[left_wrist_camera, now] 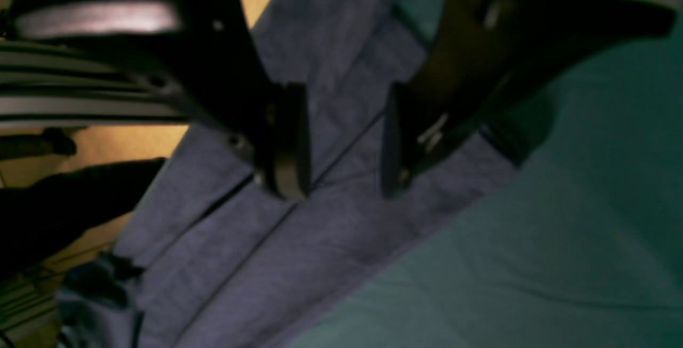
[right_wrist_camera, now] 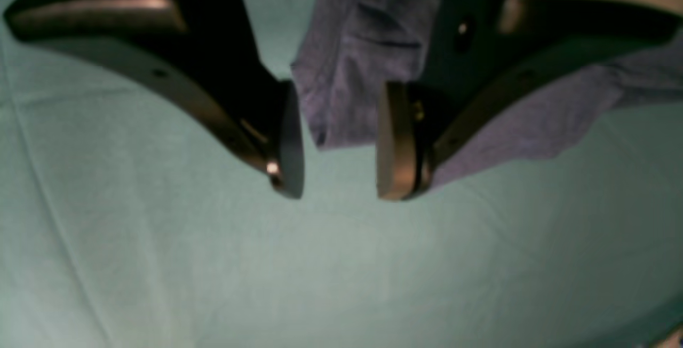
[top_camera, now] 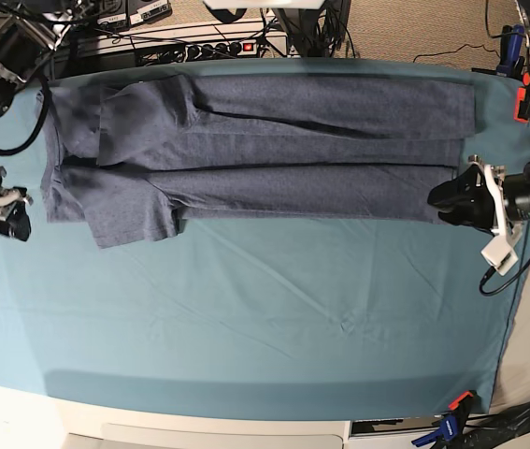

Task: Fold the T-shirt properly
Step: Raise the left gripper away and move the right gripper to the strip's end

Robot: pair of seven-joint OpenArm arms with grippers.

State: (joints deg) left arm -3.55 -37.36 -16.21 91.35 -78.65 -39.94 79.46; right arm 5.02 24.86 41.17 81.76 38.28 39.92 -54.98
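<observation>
The slate-blue T-shirt (top_camera: 274, 140) lies folded lengthwise in a long band across the far half of the teal cloth, its sleeves (top_camera: 134, 210) at the left end. My left gripper (top_camera: 444, 199) sits at the shirt's right end. In the left wrist view it (left_wrist_camera: 341, 188) is open, its dark fingers (left_wrist_camera: 288, 140) well above the layered fabric (left_wrist_camera: 341, 97). My right gripper (top_camera: 17, 224) hovers off the shirt's left end. Seen from the right wrist, it (right_wrist_camera: 339, 193) is open over bare cloth, with a shirt edge (right_wrist_camera: 341, 97) showing behind the gap.
The teal table cloth (top_camera: 265, 318) covers the table, with its near half bare. Clamps hold it at the back right (top_camera: 523, 98) and front right (top_camera: 451, 421). A power strip (top_camera: 208, 45) and cables run behind the far edge.
</observation>
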